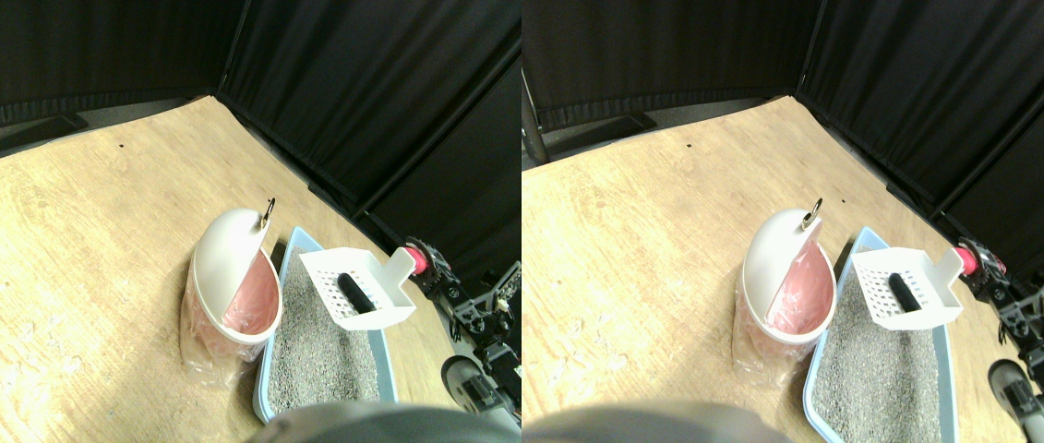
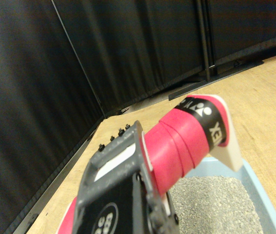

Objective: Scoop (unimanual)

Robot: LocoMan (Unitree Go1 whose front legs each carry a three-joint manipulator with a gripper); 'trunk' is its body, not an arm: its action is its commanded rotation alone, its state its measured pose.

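One dark cylindrical lump [image 1: 355,293] in white slotted plastic scoop [image 1: 357,290], raised above light blue tray [image 1: 385,362] of grey granular litter [image 1: 320,341]. Red-wrapped handle [image 2: 184,141] clamped by right gripper [image 1: 434,268], jaws closed around it. Just beside tray: white swing-lid bin [image 1: 228,277] with pink liner, on wooden floor [image 1: 51,249].

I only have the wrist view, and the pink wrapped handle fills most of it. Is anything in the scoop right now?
Observer: Yes. The white scoop carries one dark oblong piece.
Operator: Is it clear of the litter?
Observer: It looks raised above the grey litter in the blue tray.
Operator: Where is the bin?
Observer: The white bin stands beside the tray, left of the scoop in the stereo pair view. Its lid is tilted open over the pink liner.
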